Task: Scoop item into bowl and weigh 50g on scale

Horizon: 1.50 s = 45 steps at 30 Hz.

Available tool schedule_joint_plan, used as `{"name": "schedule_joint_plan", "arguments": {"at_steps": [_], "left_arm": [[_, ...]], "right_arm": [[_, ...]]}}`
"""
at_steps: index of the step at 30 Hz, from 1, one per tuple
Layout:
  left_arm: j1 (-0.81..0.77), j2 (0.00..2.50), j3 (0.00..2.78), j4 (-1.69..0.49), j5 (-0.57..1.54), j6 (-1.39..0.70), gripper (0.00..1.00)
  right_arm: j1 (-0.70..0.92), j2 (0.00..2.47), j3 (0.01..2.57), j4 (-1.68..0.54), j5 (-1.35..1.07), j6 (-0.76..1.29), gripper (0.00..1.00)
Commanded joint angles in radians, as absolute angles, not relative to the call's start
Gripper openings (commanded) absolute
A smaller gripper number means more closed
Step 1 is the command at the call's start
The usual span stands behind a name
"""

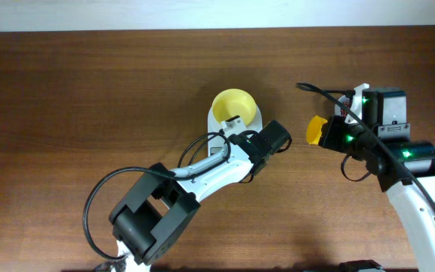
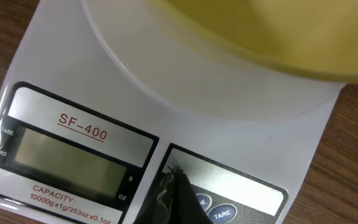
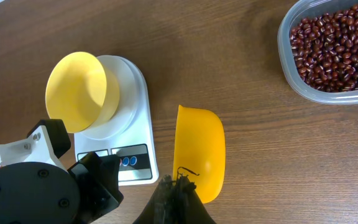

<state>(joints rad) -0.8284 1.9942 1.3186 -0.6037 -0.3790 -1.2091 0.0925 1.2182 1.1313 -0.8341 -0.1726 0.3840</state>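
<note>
One brown wood-grain table (image 1: 89, 91) bears the scale (image 3: 139, 102) with the bowl (image 3: 73, 90) atop.

White arms (image 1: 217, 170), black joints (image 1: 153, 215), cables (image 1: 91, 204)

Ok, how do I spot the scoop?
Find the white scale on the brown table. Just right of it is the scoop, pinched by the right end effector. It's a deeper orange-yellow than the pale bowl, and it's held, not sitting on the scale.
</note>
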Motion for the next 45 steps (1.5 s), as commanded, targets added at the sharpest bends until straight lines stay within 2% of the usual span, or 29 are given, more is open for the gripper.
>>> {"name": "schedule_joint_plan", "arguments": {"at_steps": [1,45], "left_arm": [[-0.833,2.012,1.309,-0.598,-0.398,-1.219,0.0],[-0.838,2.014,1.309,-0.61,-0.4,-1.219,0.0]], "right_arm": [[0.098,1.22,1.15,-0.835,-0.152,0.374,0.04],[0.098,1.22,1.15,-0.843,-0.152,0.374,0.04]]}}
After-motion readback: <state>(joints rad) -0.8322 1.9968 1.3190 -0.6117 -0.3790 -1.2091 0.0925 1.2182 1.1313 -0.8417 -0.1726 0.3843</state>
